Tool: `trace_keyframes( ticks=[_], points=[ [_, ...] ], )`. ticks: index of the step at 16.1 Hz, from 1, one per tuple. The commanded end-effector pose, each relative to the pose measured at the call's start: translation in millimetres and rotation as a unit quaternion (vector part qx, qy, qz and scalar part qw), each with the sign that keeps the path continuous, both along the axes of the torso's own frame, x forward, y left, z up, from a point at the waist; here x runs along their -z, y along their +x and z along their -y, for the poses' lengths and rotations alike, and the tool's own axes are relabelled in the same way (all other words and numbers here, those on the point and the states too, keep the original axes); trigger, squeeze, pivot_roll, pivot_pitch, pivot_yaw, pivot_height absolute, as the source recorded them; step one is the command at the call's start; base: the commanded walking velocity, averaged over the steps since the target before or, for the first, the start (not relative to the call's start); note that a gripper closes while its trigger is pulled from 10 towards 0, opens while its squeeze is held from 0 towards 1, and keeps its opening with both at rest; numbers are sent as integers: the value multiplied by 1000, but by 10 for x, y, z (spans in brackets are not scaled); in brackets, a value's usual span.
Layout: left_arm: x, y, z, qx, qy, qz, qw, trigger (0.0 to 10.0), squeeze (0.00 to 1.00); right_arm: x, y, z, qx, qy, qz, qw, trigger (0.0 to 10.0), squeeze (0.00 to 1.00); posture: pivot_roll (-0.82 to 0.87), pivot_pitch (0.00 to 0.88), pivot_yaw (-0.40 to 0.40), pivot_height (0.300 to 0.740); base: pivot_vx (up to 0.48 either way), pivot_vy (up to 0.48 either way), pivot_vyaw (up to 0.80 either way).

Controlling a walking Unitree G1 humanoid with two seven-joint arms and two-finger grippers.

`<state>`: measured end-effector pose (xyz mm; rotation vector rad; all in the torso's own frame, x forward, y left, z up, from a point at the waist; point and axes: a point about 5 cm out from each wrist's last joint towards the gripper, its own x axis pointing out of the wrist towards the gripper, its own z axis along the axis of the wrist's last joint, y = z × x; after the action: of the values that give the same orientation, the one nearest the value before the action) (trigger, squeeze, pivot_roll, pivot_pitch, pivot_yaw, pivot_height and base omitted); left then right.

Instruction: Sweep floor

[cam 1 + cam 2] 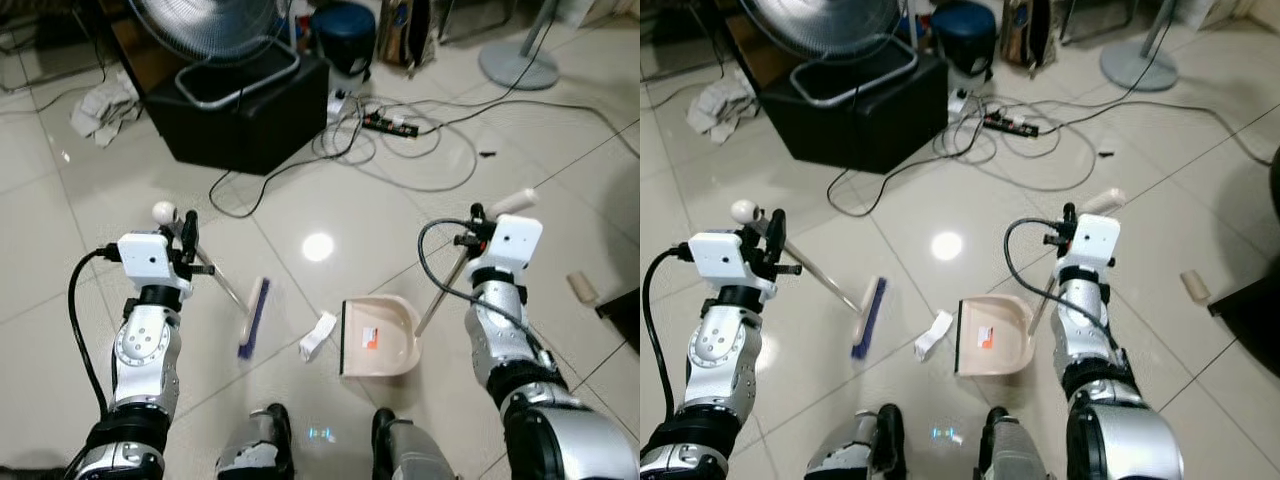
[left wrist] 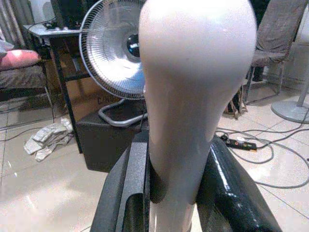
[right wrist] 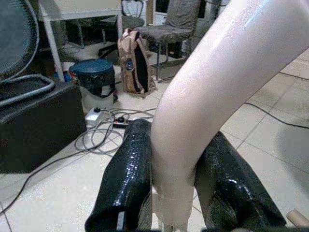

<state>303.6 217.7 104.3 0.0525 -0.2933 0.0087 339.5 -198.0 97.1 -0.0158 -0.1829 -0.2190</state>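
My left gripper (image 1: pixel 187 240) is shut on the cream handle of a small broom (image 1: pixel 252 318), whose blue-bristled head rests on the tile floor. In the left wrist view the broom handle (image 2: pixel 193 96) stands clamped between the black fingers (image 2: pixel 130 188). My right gripper (image 1: pixel 477 228) is shut on the handle of a beige dustpan (image 1: pixel 378 338) that lies flat on the floor with its mouth toward the broom. The dustpan handle (image 3: pixel 193 106) sits between the right fingers (image 3: pixel 128 179). A crumpled white paper scrap (image 1: pixel 318 335) lies between broom head and dustpan.
A black box (image 1: pixel 240 105) with a standing fan (image 1: pixel 210 25) stands ahead. Cables and a power strip (image 1: pixel 390 124) sprawl across the floor. A dark bin (image 1: pixel 343 35), a fan base (image 1: pixel 518 66), crumpled paper (image 1: pixel 105 105) and a small cylinder (image 1: pixel 581 287) lie around.
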Motion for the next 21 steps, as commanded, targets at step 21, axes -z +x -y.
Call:
trace_keyframes(
  ticks=[21],
  points=[
    [168,-60,488,99,-96,-92,986,10000,0,323,-71,-31,50,59,-105,991,10000,0,95,290,21,740,0,0,0]
  ],
)
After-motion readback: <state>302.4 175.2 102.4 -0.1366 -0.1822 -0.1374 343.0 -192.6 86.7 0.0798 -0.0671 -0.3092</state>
